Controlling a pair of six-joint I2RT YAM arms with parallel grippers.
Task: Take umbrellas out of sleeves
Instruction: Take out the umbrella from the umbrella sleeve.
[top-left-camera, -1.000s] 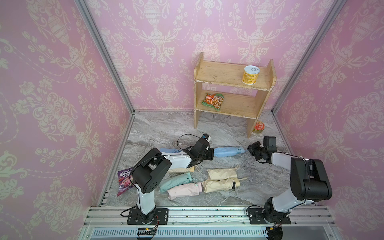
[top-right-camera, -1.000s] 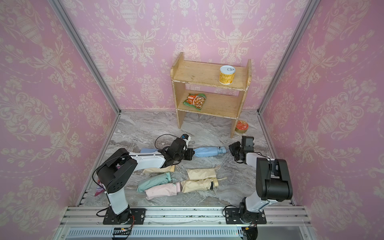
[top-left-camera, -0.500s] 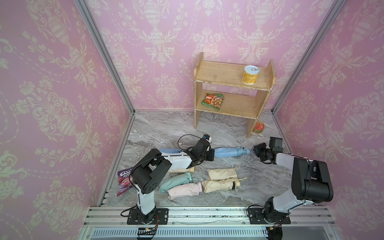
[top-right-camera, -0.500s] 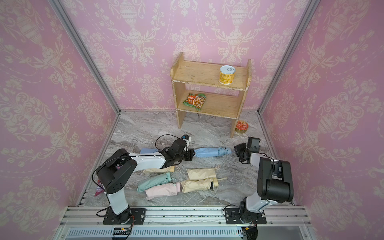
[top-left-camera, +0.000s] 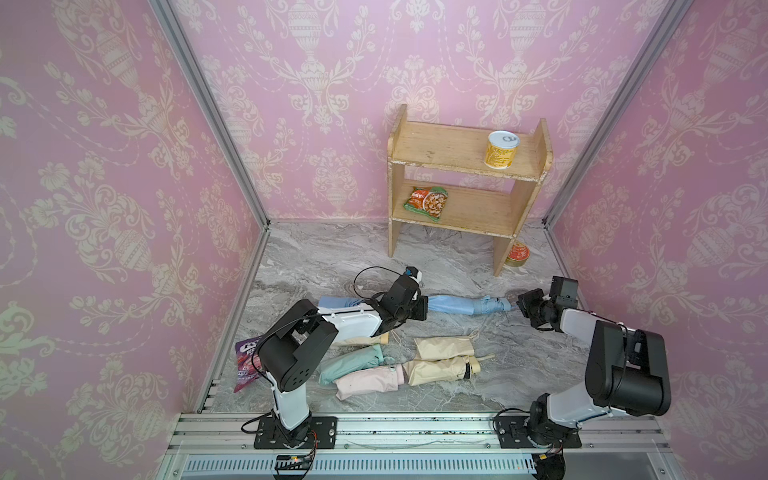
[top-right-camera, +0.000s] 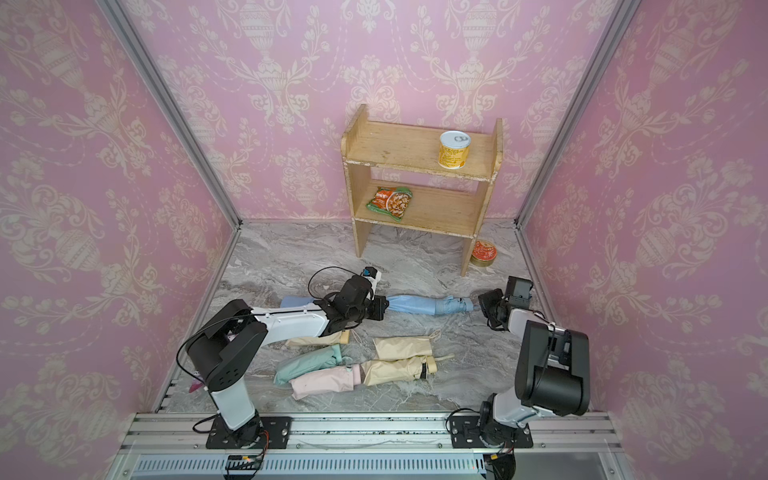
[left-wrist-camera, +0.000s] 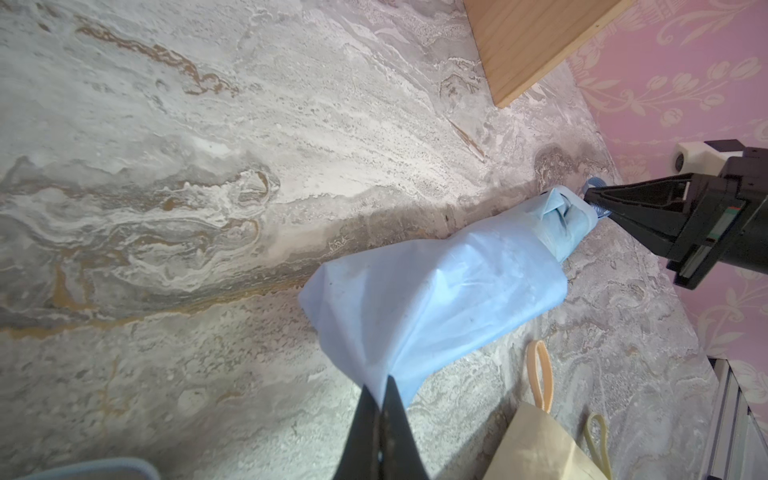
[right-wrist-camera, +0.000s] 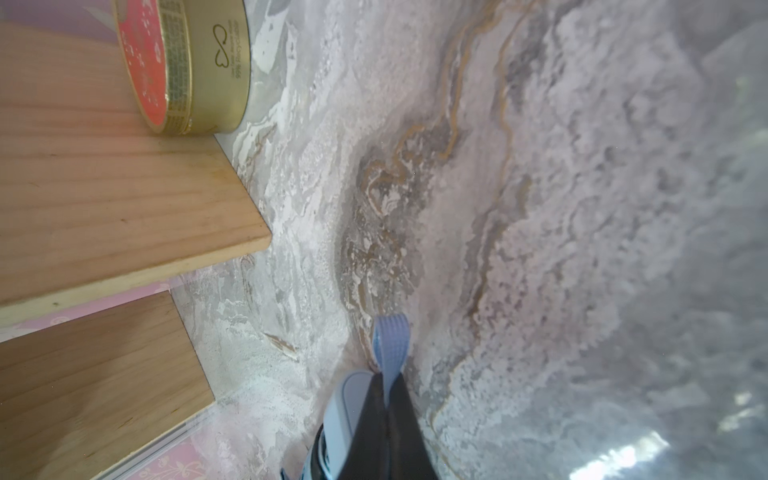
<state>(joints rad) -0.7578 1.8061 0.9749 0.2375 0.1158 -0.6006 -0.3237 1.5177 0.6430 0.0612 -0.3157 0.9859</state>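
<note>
The left gripper (left-wrist-camera: 380, 395) is pinching the closed end of the light blue sleeve (left-wrist-camera: 436, 299) with its jaws tight together. The right gripper (right-wrist-camera: 386, 399) is clamping the wrist loop (right-wrist-camera: 390, 340) of the umbrella (top-left-camera: 494, 304), which is poking out of the sleeve's mouth. Both are lying stretched between the grippers on the marble table (top-left-camera: 332, 257), in front of the wooden shelf (top-left-camera: 457, 208).

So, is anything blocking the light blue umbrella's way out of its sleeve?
Nothing visible. The right gripper grips the light blue umbrella's wrist loop, the left gripper the sleeve's end; the wooden shelf and red tin stand farther back.
</note>
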